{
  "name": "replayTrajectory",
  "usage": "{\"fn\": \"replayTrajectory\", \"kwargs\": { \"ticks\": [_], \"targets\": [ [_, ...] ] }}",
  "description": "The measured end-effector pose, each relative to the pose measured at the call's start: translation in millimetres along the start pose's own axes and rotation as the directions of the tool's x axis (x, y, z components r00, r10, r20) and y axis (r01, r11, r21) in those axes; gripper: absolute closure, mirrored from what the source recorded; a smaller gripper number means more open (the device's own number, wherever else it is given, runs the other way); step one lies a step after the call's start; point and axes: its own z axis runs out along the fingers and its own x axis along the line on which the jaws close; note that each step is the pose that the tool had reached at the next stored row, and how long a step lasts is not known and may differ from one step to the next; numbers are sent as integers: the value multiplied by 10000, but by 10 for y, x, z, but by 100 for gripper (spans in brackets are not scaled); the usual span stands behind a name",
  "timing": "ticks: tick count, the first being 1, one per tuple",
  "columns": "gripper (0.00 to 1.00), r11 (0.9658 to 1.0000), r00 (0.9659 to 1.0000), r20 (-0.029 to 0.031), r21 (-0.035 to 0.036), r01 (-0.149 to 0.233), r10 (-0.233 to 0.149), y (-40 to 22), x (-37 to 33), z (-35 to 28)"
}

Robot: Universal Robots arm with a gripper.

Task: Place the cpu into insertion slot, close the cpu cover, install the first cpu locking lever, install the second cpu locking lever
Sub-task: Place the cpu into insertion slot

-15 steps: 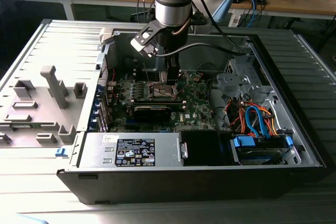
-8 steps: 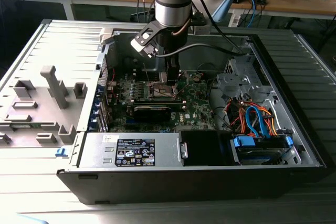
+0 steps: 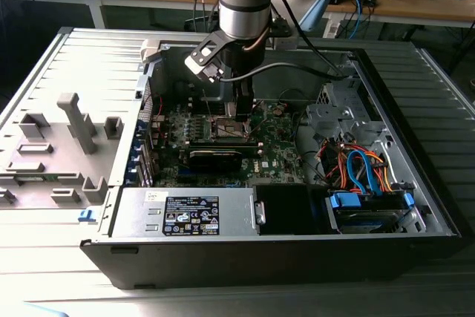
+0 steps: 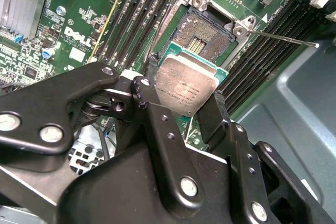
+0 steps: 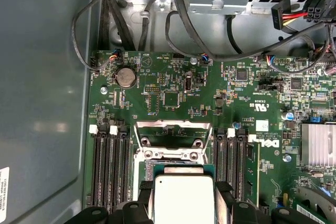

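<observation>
- In the exterior view, the arm [image 3: 241,5] reaches straight down into an open computer case [image 3: 415,154] that lies on a ribbed grey worktop [image 3: 44,257].
- The tool [image 3: 236,105] hangs low over the green board [image 3: 278,150], near the middle of the case. From here I cannot tell how its fingers stand.
- A power supply [image 3: 193,213] sits along the near wall, and orange and blue cables [image 3: 356,165] bunch on the exterior view's right.
- In the second wrist view, the tool [image 4: 186,80] is pinching the cpu [image 4: 186,85] by two opposite edges, one black fingertip [image 4: 219,100] on each side.
- The cpu is tilted, grey top showing, and is held above the near edge of the slot [image 4: 202,32], not seated in it.
- The slot lies open, its dark contact field bare. A thin lever [image 4: 283,38] sticks out beside it.
- In the first wrist view, the cpu [image 5: 184,200] sits between the fingers [image 5: 144,192], with a strip of the slot [image 5: 178,167] just beyond it.
- The cover [image 5: 173,128] stands raised on the slot's far side.
- A coin battery [image 5: 126,77] lies further along the board.
</observation>
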Motion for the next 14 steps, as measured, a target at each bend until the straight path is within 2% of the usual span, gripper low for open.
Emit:
{"fn": "replayTrajectory", "kwargs": {
  "ticks": [10, 14],
  "targets": [
    [45, 10000, 10000, -1, -1, 0, 0, -1, 0, 15],
    [45, 10000, 10000, -1, -1, -1, 1, -2, 1, 43]
  ]
}}
